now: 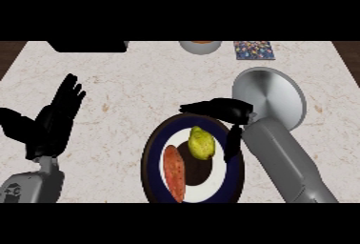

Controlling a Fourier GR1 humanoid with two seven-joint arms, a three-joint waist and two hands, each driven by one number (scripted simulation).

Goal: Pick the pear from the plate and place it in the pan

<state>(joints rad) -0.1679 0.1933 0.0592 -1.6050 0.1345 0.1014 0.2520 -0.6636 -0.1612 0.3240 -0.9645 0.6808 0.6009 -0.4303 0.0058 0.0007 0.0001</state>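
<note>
The pear [201, 143] is lying on the plate [153, 147], upright in the view with its narrow end pointing toward the far edge of the surface [141, 81]. It is sitting on the white inner part of the plate, slightly right of the middle, and the plate's dark brown centre is showing below it. Just to its left an orange sweet potato [174, 172] is lying lengthwise on the same plate, close to the pear's lower end. The plate has a dark blue band and a dark rim, and it is sitting near the surface's near edge, about midway along it.

The right hand [226, 110] is hovering over the far right part of the plate, spread wide and holding nothing: its fingers are stretching leftward past the pear's top, while the thumb [233, 143] is pointing down along the pear's right side. The thumb is not touching the pear.

The pan [271, 95] is sitting just beyond the plate's far right rim, partly hidden by the right forearm.

The left hand [56, 121] is resting open, fingers up, near the surface's left edge.

Along the far edge a bowl [200, 46], a patterned box [254, 50] and a black object [88, 46] are showing.
</note>
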